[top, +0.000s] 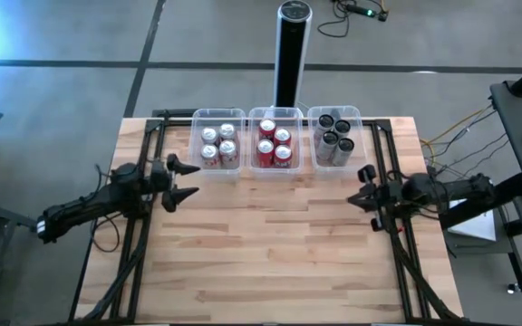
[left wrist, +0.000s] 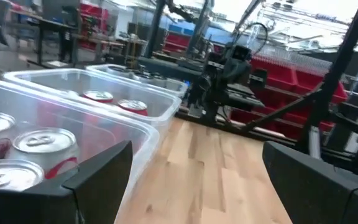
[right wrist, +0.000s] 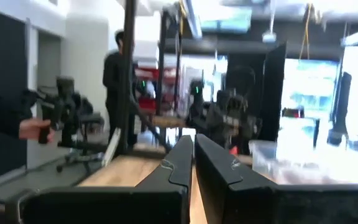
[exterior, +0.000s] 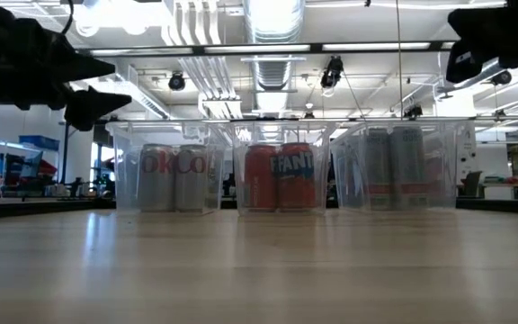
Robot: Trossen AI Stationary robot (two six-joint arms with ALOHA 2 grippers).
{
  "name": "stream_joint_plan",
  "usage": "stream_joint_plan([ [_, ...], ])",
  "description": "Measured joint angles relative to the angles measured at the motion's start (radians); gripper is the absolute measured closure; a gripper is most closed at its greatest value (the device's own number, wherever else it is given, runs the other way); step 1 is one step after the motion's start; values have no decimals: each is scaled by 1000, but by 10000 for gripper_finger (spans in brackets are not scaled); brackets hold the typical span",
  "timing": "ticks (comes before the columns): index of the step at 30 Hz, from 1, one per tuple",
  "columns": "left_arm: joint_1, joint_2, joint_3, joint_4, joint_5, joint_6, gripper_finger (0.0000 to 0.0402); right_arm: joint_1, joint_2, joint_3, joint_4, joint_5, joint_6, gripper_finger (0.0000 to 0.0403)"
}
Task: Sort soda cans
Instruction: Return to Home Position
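Twelve soda cans (top: 267, 127) show plainly from above in the open bins; left hand (top: 195, 180) released, right hand (top: 359, 187) clenched empty.

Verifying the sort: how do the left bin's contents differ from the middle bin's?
Colour: the left bin holds silver cans; the middle bin holds red cans. Lettering: red on the silver cans, pale on the red cans. Shared: both bins clear, four upright cans each, silver tops, side by side at the table's far edge.
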Motion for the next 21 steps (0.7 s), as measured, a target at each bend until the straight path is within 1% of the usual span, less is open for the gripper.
stream_joint_plan([
  [3, -28, -3, 0, 12, -36, 5, 57, 0, -7, -3, -26, 3, 3, 390],
  [7, -88, -6, 0, 100, -53, 50, 57, 0, -5, -5, -41, 79, 6, 390],
  [10, -143, 2, 0, 105, -164, 86, 57, -1, -6, -5, -42, 132, 8, 390],
  [12, -178, 11, 0, 75, -231, 89, 57, -1, -6, -5, -37, 132, 8, 390],
  [17, -238, 47, 0, 50, -320, 140, 57, -1, -3, -5, -40, 136, 8, 390],
  [21, -242, 54, 0, 32, -382, 184, 57, -1, 16, -5, -88, 186, -23, 390],
])
